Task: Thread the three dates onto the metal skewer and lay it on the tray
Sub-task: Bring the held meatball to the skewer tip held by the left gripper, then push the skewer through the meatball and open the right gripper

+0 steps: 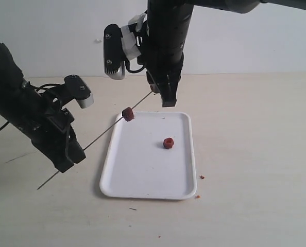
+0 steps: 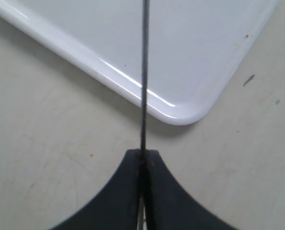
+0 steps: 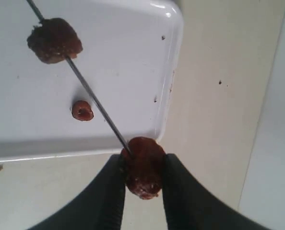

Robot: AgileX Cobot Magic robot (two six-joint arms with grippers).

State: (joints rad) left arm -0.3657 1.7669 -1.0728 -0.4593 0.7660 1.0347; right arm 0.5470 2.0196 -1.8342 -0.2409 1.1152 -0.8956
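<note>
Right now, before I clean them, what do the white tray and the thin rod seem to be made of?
The tray: hard plastic or perhaps melamine, white and glossy; its rounded rim carries bright highlights in the left wrist view. The skewer: apparently metal, dark grey and smooth; it is very thin yet runs perfectly straight.

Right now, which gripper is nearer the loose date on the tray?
Right. The right gripper hangs over the tray's far edge, just beyond the loose date, gripping a second date. The left gripper is off the tray's left side, clamping the skewer.
</note>
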